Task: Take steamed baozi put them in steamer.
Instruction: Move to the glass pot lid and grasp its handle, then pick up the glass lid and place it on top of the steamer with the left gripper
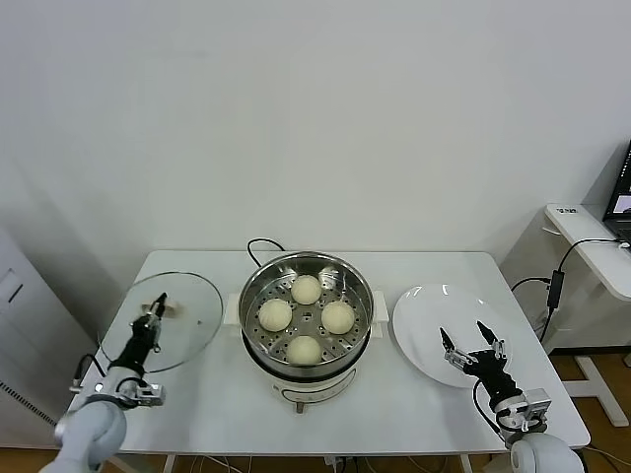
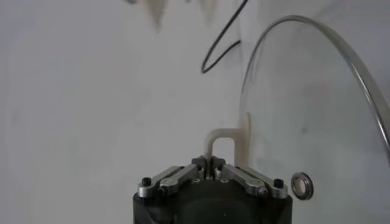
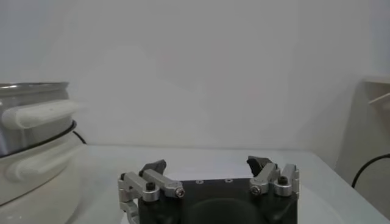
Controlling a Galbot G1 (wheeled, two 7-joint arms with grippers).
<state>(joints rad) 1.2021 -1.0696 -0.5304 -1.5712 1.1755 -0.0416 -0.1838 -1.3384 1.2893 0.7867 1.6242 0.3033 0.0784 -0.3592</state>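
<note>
Clearly no writing is readable; left gripper (image 1: 158,307) is clamped on the glass lid's handle (image 2: 220,146), right gripper (image 1: 472,340) spread apart over the white plate (image 1: 419,313).

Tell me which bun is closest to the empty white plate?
The baozi on the right side of the steamer, nearest the white plate. The other three sit farther left.

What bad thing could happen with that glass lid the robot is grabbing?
The left gripper is shut on the thin cream handle of the glass lid, so the lid could slip or swing and hit the table. Carried over, it might also bump the steamer rim, where four baozi already sit.
</note>
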